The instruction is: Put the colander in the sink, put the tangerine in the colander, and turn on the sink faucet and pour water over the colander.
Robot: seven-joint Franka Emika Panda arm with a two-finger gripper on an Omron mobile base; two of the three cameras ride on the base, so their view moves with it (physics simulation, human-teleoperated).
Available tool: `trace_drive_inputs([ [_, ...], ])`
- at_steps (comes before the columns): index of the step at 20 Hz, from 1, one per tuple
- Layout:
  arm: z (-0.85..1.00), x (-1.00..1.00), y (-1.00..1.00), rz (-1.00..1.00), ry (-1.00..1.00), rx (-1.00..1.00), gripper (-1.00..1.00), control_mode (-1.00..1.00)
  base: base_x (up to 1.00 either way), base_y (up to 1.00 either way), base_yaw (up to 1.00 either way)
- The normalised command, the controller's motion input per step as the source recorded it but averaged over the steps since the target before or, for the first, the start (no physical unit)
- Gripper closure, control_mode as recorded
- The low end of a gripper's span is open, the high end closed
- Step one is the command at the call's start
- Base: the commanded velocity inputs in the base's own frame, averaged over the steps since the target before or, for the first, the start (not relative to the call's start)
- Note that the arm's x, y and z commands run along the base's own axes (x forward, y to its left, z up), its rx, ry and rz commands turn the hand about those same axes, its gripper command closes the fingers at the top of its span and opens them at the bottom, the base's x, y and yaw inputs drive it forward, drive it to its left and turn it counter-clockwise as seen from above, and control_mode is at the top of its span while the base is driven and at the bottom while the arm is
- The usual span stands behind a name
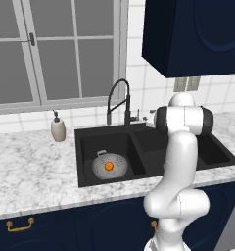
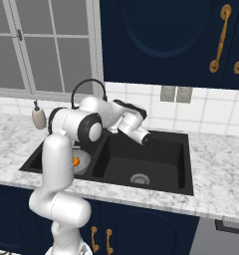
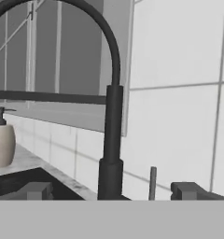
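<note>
From the left base view, the white arm rises at the lower right, its upper joint bulking in front of the sink's (image 1: 85,162) right basin. One colander (image 1: 109,166) sits upright in the left basin, rim up, with one tangerine (image 1: 108,166) inside it. One faucet (image 1: 120,100) stands upright behind the divider, its arch curving left. One soap bottle (image 1: 58,129) stands on the tabletop (image 1: 31,171).

From the right base view, the arm bends forward over the sink, forearm reaching toward the back wall near the faucet base. The tangerine shows beside the arm's lower link.

In the hand view, the end effector (image 3: 111,190) faces the faucet's vertical stem, its two fingertips (image 3: 37,190) spread wide to either side, holding nothing. A thin lever (image 3: 152,182) stands upright just right of the stem.
</note>
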Motion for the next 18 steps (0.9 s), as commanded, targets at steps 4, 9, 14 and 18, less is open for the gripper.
trace_drive_inputs([
  [4,-0.12,0.34,0.01,-0.08,0.06,0.00,-1.00,-1.00,0.00,0.00,0.00],
  [9,-0.03,0.26,0.00,-0.02,0.06,0.00,-1.00,-1.00,0.00,0.00,0.00],
  [14,-0.04,0.37,0.00,0.00,0.05,0.00,-1.00,-1.00,0.00,0.00,0.00],
  [18,-0.18,0.33,0.02,0.00,0.01,0.00,-1.00,-1.00,0.00,0.00,0.00],
])
